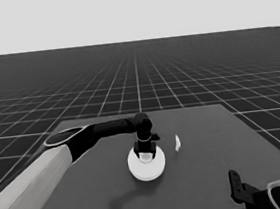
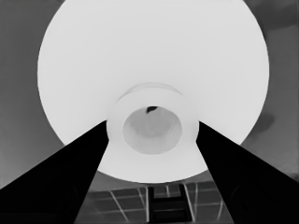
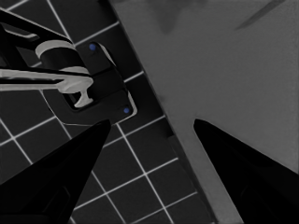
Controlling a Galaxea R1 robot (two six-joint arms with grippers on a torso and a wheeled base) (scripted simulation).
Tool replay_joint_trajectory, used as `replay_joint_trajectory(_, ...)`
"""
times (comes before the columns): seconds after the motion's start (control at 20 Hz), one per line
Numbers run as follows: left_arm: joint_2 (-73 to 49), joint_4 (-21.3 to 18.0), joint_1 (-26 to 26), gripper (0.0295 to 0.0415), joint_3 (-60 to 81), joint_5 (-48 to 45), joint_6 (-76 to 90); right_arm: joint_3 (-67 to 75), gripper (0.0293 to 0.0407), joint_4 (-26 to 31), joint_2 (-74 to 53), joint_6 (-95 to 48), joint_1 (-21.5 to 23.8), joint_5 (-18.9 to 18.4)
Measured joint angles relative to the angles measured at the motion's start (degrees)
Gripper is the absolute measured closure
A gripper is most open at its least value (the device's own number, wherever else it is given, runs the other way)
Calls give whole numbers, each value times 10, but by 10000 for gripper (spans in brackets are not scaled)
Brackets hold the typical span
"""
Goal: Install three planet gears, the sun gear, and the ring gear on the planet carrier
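My left gripper [image 1: 145, 153] hangs straight down over mid-table, its fingers [image 2: 70, 177] closed against the raised central hub of the larger round part [image 1: 147, 165], which is held tilted above the table [image 1: 212, 167]. Just right of it, a thin white piece [image 1: 177, 143] stands apart. At the lower right corner my right gripper [image 3: 152, 128] waits, fingers spread wide and empty.

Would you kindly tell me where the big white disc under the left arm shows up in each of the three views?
Head view: the large white disc is held above the table's middle, under the left tool.
Left wrist view: the disc fills most of the picture, its raised central hub between the two black fingers.
Right wrist view: not in it.
Shared landmark: the left tool at the disc's centre.
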Motion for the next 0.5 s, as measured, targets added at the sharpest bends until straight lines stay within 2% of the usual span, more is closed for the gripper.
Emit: replay_joint_trajectory(0.5, -1, 0, 5, 362, -1, 0, 50, 0, 315, 0, 0, 0, 0, 0)
